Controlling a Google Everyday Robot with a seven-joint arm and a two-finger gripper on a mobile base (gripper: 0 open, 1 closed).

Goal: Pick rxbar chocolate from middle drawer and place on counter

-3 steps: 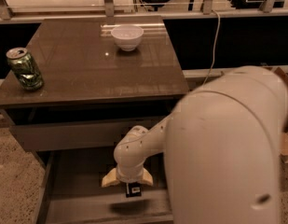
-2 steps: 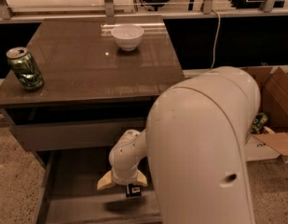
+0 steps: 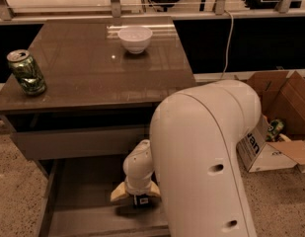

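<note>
The middle drawer (image 3: 78,191) is pulled open below the counter (image 3: 93,68), showing its grey floor. My gripper (image 3: 137,195) is down inside the drawer, near its middle. The rxbar chocolate (image 3: 140,200) shows as a small black piece with a white patch right at the gripper's tip, with a dark shadow on the floor just below it. It is not held. My large white arm (image 3: 206,162) hides the drawer's right part.
A green drink can (image 3: 26,72) stands at the counter's left edge. A white bowl (image 3: 135,37) sits at the counter's back middle. An open cardboard box (image 3: 278,117) lies on the floor to the right. A closed grey drawer front (image 3: 78,141) sits above the open drawer.
My arm's white housing has shifted left and fills less of the lower right. The gripper has stayed low in the drawer, moving down toward the black piece.
</note>
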